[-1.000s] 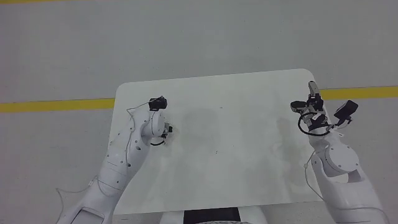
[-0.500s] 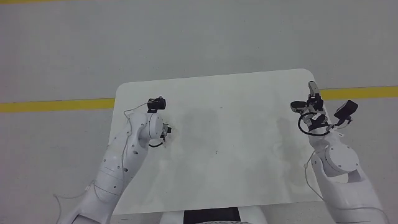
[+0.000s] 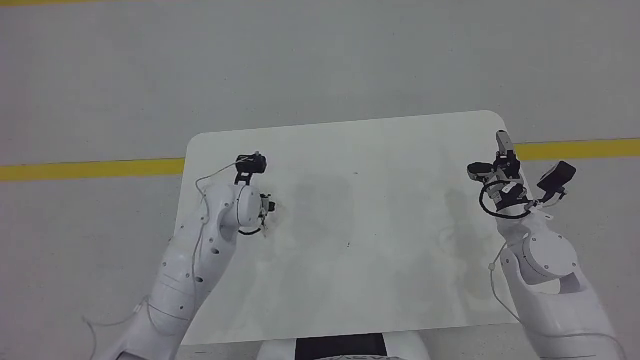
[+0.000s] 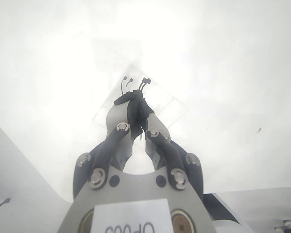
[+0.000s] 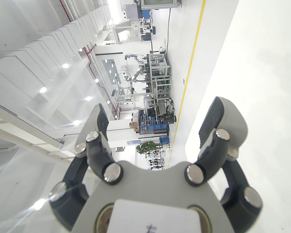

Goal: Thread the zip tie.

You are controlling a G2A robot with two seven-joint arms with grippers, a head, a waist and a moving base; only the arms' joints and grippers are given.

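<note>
Logged the left gripper point(image 4: 135, 103) pressed together on a small bundle of black zip ties point(image 4: 143, 84). Counted four heads poking out just past the fingertips point(image 4: 121, 100); saw thin tails running back between the fingers toward the palm. Took the long axis of the bundle as roughly in line with the fingers, heads leading. Placed the bundle over a clear tray point(image 4: 171, 104) lying flat on the table point(image 3: 400, 160); could not tell whether the heads touch the tray or hang just above it. Found the same gripper point(image 3: 266, 210) in the top view near the table's left side. Looked across the table to the right gripper point(image 3: 487, 155) at the far right edge, well apart from the bundle. Noted its jaws spread wide and holding nothing point(image 5: 158, 110), aimed away from the table and out over the floor point(image 5: 257, 49). Judged the left arm by far the nearer, having the ties in hand. Judged that any threading calls for one tie's tail to meet its own head, so expect the right gripper to have to turn inward and cross the table first. Flagged the bundled grip as a risk: hard to single out one tie.
</note>
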